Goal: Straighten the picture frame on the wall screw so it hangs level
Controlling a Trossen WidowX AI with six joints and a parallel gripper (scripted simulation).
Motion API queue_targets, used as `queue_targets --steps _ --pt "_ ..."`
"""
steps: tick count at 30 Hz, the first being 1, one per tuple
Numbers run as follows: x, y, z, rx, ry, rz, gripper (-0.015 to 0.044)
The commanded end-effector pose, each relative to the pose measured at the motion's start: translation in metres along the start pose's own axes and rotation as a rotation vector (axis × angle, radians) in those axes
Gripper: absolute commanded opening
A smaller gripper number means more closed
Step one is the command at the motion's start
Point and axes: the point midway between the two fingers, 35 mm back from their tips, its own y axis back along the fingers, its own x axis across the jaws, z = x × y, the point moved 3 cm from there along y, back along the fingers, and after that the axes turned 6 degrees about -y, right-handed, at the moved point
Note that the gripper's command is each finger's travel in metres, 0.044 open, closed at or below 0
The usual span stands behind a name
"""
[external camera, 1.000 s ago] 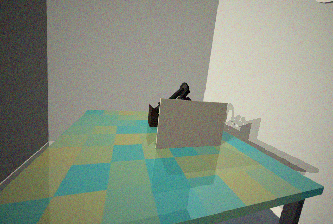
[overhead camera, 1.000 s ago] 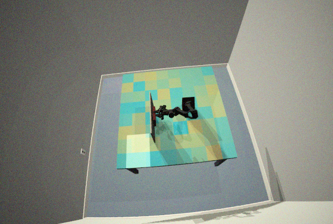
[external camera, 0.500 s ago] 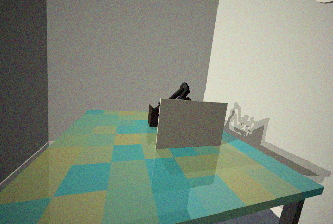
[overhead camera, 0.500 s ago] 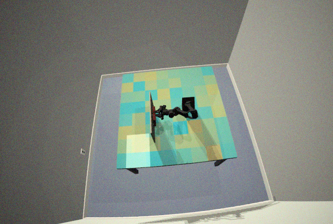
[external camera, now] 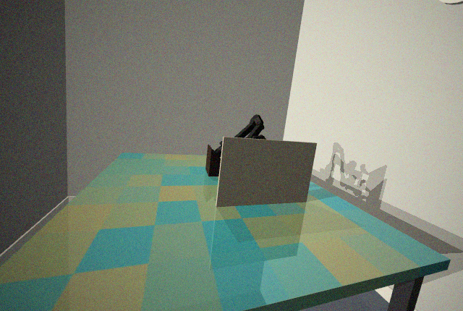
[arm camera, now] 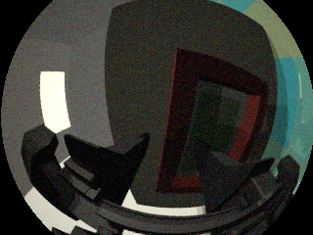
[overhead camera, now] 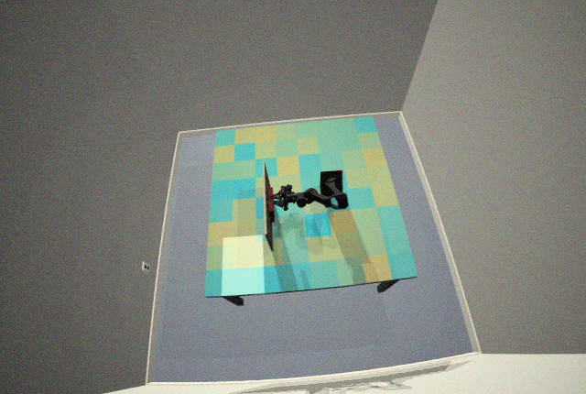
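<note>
The picture frame [overhead camera: 271, 207] [arm camera: 188, 73] has a dark red border around a dark green, patchy picture. It hangs on the near face of an upright panel [overhead camera: 265, 176] [external camera: 265, 173] [arm camera: 139, 73]. In the wrist view the frame looks tilted against the panel's edges, its lower-image end nearer the panel's left-image edge. My gripper [overhead camera: 274, 199] [arm camera: 172, 140] is partly open and close in front of the frame. In the wrist view one finger lies outside the frame's left-image bar and the other overlaps the picture. Touch cannot be told. The screw and notched strip are hidden.
The panel stands on a table [overhead camera: 387, 233] [external camera: 179, 240] with blue, green and tan patches. The black arm base [overhead camera: 330, 175] [external camera: 213, 161] stands on the table, on the framed side of the panel. Plain room walls surround the table.
</note>
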Motion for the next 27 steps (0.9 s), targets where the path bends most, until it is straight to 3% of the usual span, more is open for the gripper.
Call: queue_targets --steps 1,13,20,27 --pt "-0.0009 -0.0001 -0.0005 0.003 -0.004 -0.004 0.026" --pt "-0.0012 0.0 -0.0008 0.003 -0.004 -0.004 0.026" --pt "-0.0012 0.0 -0.0008 0.003 -0.004 -0.004 0.0076" --pt "-0.0012 0.0 -0.0008 0.003 -0.004 -0.004 0.003"
